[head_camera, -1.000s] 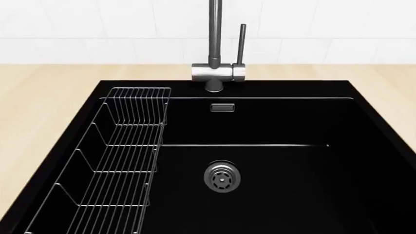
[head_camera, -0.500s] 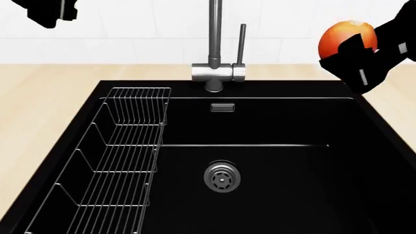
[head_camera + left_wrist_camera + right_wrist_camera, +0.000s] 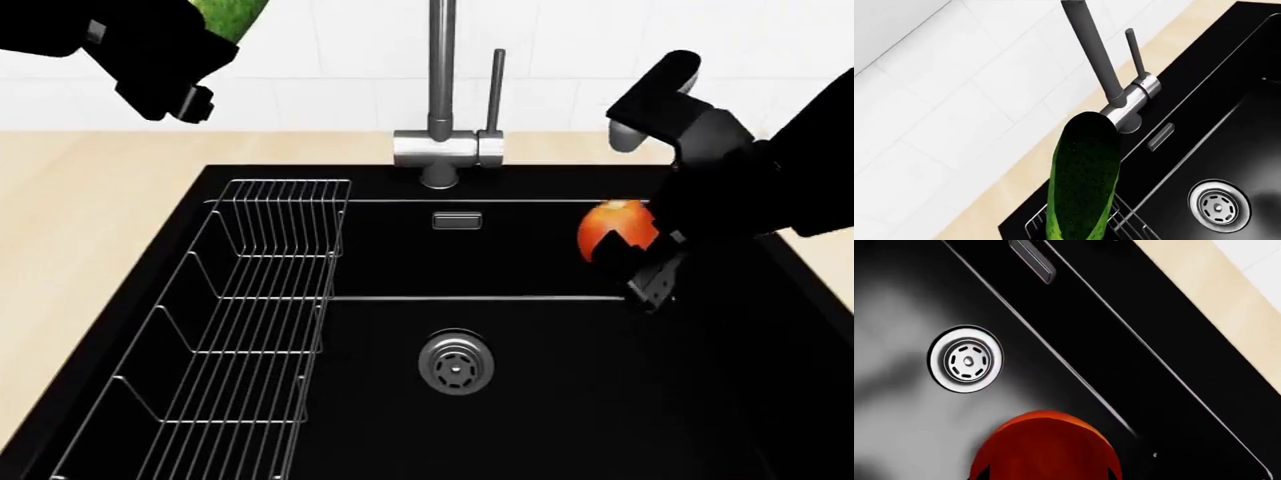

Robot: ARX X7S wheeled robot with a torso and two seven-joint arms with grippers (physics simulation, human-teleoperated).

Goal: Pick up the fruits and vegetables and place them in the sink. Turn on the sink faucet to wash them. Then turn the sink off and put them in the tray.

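Both arms have come lower since half a second ago. At far left, above the worktop [image 3: 94, 190], the left gripper [image 3: 200, 60] has its fingers clenched on the cucumber [image 3: 1083, 180]. Next come the wire rack [image 3: 254, 320], the sink [image 3: 534, 420] with its drain [image 3: 457, 363], and the faucet [image 3: 441, 90]. The right gripper [image 3: 634, 255] holds the red-orange fruit [image 3: 617, 228] over the basin's right side.

Head camera: looked forward and down over the sink [image 3: 534, 400], wall behind. Left wrist camera: high, angled down past faucet [image 3: 1121, 100]. Right wrist camera: close above basin floor. All three shared the steel drain [image 3: 457, 364].
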